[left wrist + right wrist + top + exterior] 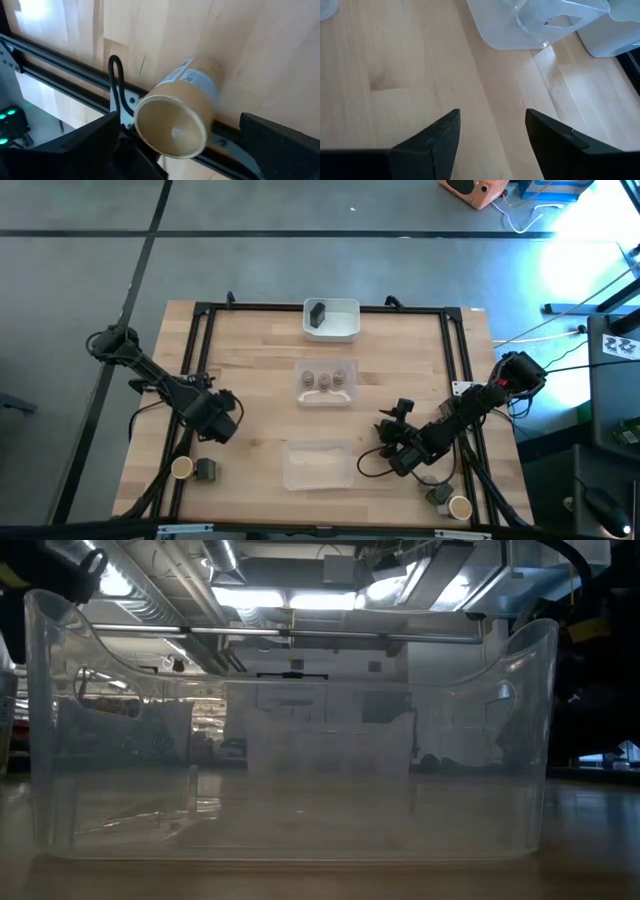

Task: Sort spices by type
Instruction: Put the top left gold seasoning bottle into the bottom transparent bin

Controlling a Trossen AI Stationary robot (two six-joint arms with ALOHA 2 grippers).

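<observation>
One tan jar (180,117) standing upright at surface's near-left corner, open mouth facing left tool (190,150), fingers spread wide either side, nothing gripped. Right tool (492,132) part-open, empty, above bare surface (395,60), farther off.

Tan round jar (182,112) standing upright, wooden table (260,45), black frame rail (65,62), 2 dark fingers (85,145) spread wide
</observation>
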